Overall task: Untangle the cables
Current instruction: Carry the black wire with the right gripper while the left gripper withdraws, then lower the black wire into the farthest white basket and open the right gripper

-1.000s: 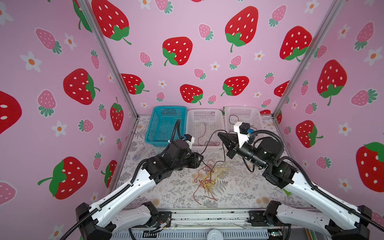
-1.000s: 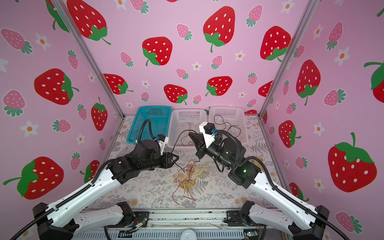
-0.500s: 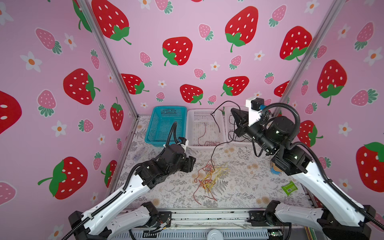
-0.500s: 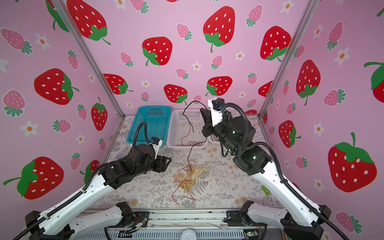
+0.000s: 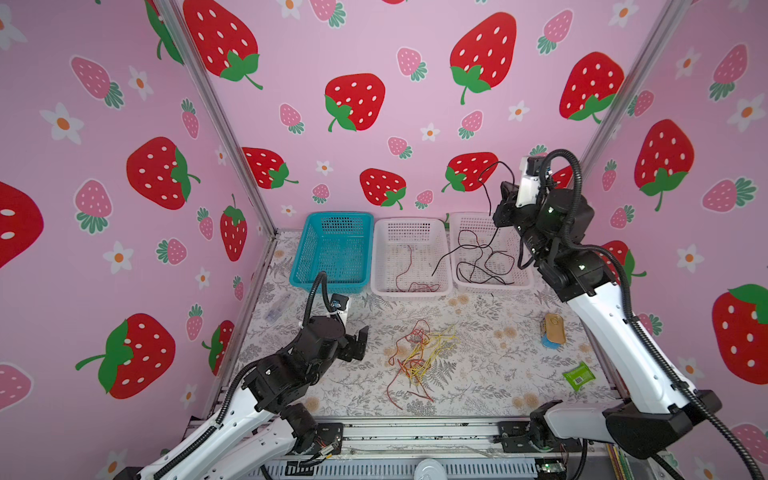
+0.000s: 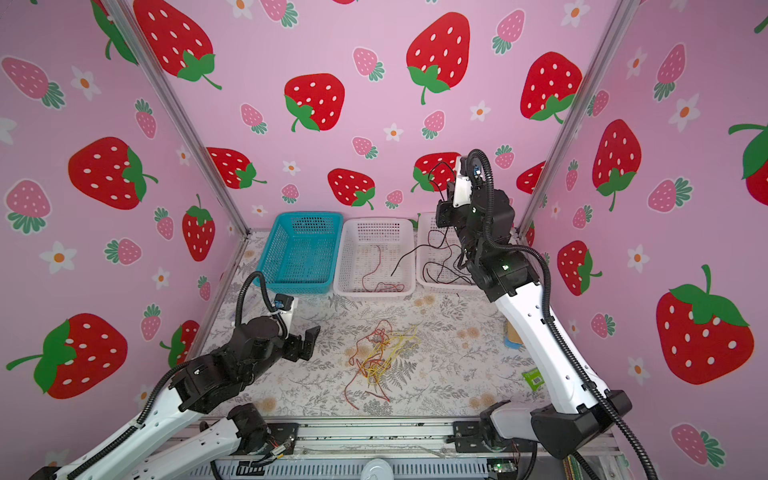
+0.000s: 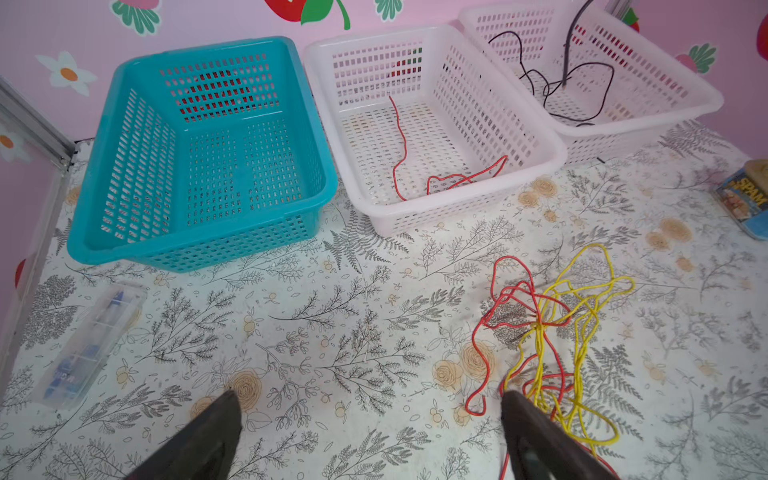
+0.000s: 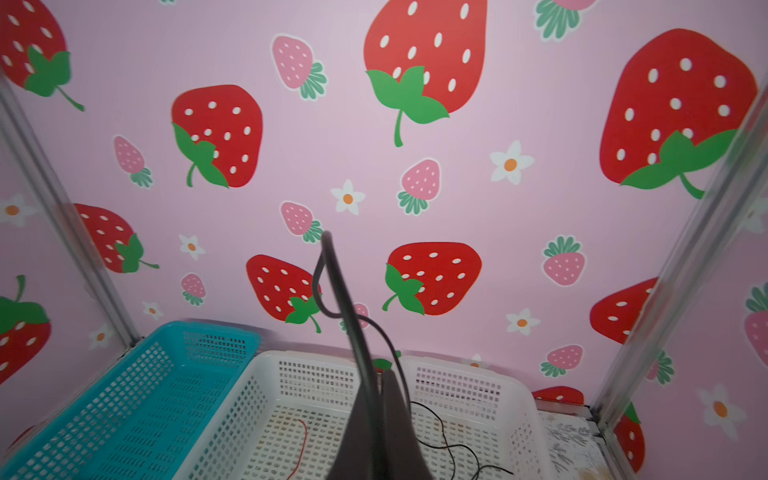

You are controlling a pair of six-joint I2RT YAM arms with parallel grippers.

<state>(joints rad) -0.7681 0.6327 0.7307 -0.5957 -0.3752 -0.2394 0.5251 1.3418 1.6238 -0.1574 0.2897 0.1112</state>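
Black cable [image 5: 444, 262] grasped by clenched right fingers [image 8: 390, 432], hanging lengthwise down from them into the white basket [image 5: 490, 286] directly beneath; left fingers [image 7: 208, 440] released, empty, red-and-yellow tangle [image 7: 540, 328] just ahead on the worktop [image 7: 332, 332].

Three baskets [image 5: 309, 253], one tangle of cables [image 5: 419, 353]

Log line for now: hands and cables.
left hand: open, empty | right hand: shut on thin black cable hanging into rightmost white plastic basket | red-and-yellow cable tangle: on table
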